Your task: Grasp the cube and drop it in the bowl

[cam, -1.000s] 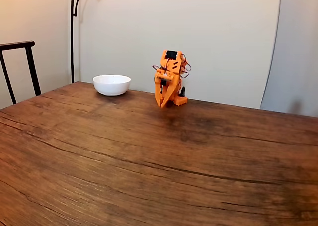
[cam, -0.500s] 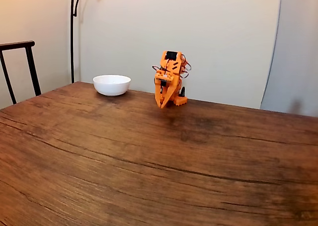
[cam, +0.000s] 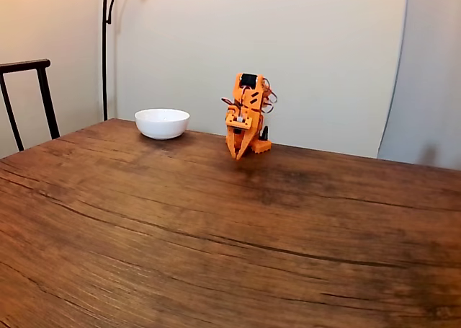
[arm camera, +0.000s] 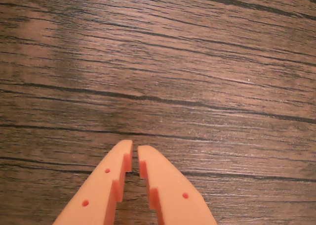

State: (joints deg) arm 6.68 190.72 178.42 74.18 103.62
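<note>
Two orange fingers make up the pincer (arm camera: 134,151), and in the wrist view they come in from the bottom edge with their tips drawn almost together, only a thin slit between them and nothing held. In the fixed view the pincer (cam: 238,153) hangs tip-down just above the table (cam: 216,256), at the far side, with the folded orange arm (cam: 247,104) rising straight above it.

Under and ahead of the tips the wrist view gives bare dark wood grain; I cannot find the cube in either view, so I cannot say where it lies. The white bowl (cam: 162,123) stands on the far part of the table, to the left of the arm in the fixed view and apart from it, upright and, as far as its rim lets me see, with its inside hidden.

The step in hand, as I judge it, is finding and reaching the cube. To do it well, the arm should lift and unfold so the wrist camera takes in more table, and the fingers should spread wide before any descent. Once the cube appears, centre it in the slit between the tips, come down straight, and close only when both tips flank it.
</note>
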